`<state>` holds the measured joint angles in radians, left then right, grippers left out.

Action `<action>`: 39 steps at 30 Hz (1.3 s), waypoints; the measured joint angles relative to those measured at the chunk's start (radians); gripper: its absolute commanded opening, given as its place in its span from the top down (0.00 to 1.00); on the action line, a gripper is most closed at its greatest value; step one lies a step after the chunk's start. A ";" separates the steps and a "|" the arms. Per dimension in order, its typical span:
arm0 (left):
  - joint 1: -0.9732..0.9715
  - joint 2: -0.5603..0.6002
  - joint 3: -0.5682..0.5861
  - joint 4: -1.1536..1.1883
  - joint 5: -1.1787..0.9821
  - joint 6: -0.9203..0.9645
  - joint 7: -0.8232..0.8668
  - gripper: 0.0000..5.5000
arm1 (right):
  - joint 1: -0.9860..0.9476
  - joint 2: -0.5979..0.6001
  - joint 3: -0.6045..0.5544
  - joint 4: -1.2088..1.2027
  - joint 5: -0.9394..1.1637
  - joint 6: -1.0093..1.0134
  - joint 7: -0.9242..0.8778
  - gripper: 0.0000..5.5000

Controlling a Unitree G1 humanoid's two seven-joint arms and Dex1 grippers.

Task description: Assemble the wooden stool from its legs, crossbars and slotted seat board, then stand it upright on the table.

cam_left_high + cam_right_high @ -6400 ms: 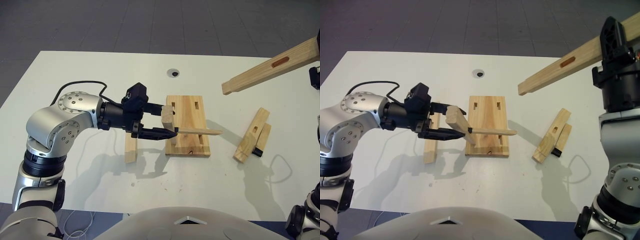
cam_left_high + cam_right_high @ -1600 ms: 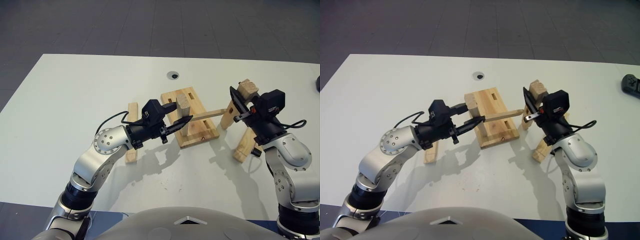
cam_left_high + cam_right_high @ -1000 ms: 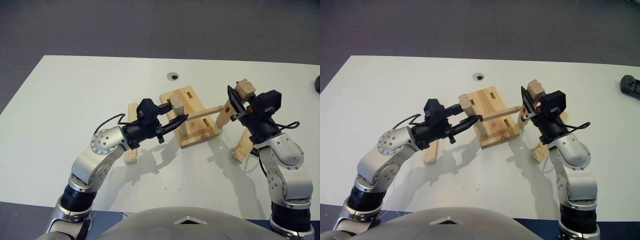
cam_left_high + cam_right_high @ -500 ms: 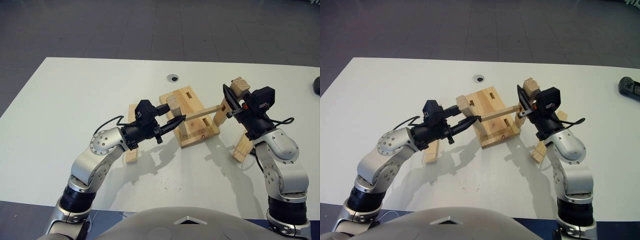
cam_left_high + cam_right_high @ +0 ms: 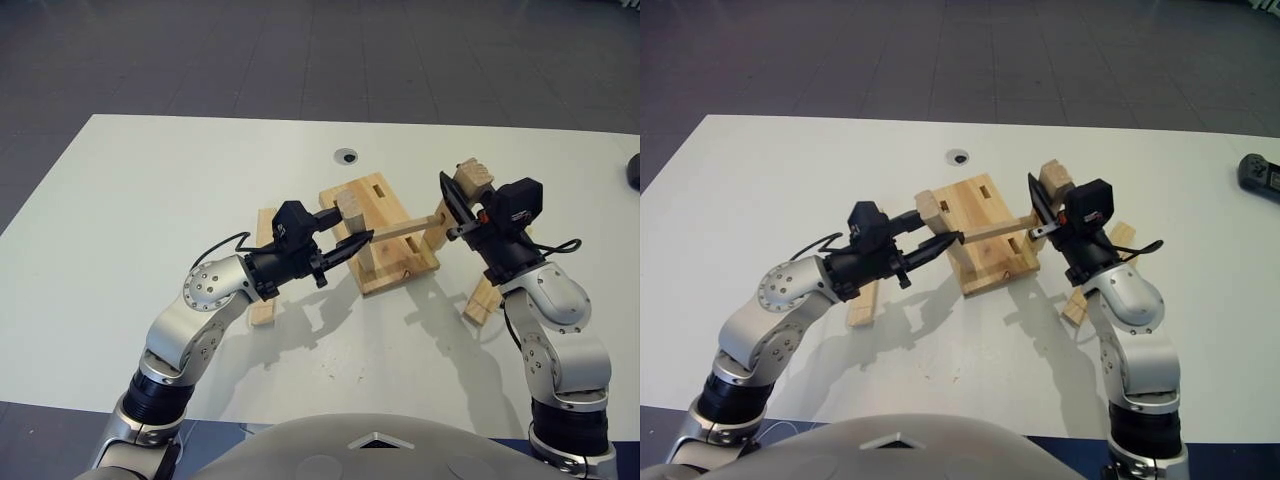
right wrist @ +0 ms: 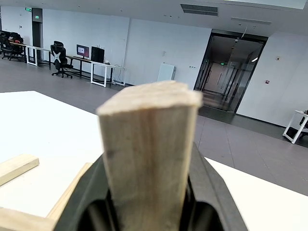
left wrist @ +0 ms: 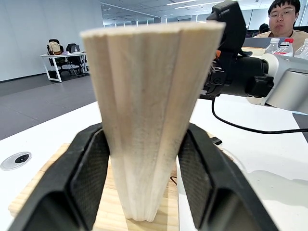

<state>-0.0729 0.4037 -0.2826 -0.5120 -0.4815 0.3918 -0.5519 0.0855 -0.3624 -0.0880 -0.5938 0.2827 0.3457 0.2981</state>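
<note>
My left gripper [image 5: 348, 241] is shut on an upright wooden leg [image 5: 351, 212] above the slotted seat board [image 5: 386, 196], which lies flat on the white table [image 5: 150, 190]. A thin crossbar [image 5: 405, 229] sticks out of that leg toward the right. My right gripper [image 5: 455, 206] is shut on a second leg [image 5: 471, 179], tilted, with its side at the crossbar's free end. Whether the end sits in the slot I cannot tell. Close up, black fingers [image 7: 89, 178] clamp the first leg [image 7: 144, 110], and the second leg [image 6: 149, 139] stands between the right pads.
A loose leg [image 5: 263, 300] lies left of the board, under my left arm. More wooden pieces [image 5: 484, 298] lie at the right under my right arm. A cable grommet [image 5: 346, 155] sits behind the board, and a dark controller [image 5: 1260, 174] lies at the table's far right.
My right arm has come down from high at the right and carried its leg leftward to the crossbar's free end. The left gripper has shifted the first leg and crossbar only slightly.
</note>
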 measured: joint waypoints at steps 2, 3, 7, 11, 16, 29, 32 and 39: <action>0.000 0.000 -0.008 0.001 0.010 -0.010 0.000 0.62 | 0.002 0.002 0.000 -0.003 -0.002 0.001 -0.002 0.81; 0.000 0.000 -0.010 0.002 0.011 -0.013 0.001 0.62 | 0.002 0.003 0.001 -0.004 -0.004 0.001 -0.003 0.81; 0.000 0.000 -0.014 0.002 0.017 -0.019 0.003 0.62 | -0.008 0.007 0.006 -0.010 -0.007 0.022 -0.015 0.81; 0.000 0.001 -0.016 0.003 0.024 -0.024 0.005 0.62 | -0.062 0.002 0.002 -0.039 -0.001 0.111 -0.030 0.81; -0.001 0.002 -0.019 0.004 0.028 -0.027 0.006 0.62 | -0.118 -0.016 -0.021 -0.095 0.034 0.218 -0.037 0.81; -0.033 0.042 -0.037 0.005 0.065 -0.035 -0.004 0.62 | -0.120 -0.001 -0.035 -0.164 0.060 0.287 -0.060 0.81; -0.046 0.048 -0.040 0.008 0.065 -0.033 -0.010 0.62 | -0.126 -0.004 -0.048 -0.173 0.076 0.306 -0.059 0.81; -0.090 0.051 -0.041 0.018 0.065 -0.009 -0.029 0.62 | -0.143 -0.021 -0.064 -0.194 0.113 0.347 -0.056 0.81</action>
<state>-0.1631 0.4545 -0.3236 -0.4940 -0.4166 0.3823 -0.5814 -0.0572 -0.3838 -0.1520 -0.7883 0.3961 0.6927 0.2418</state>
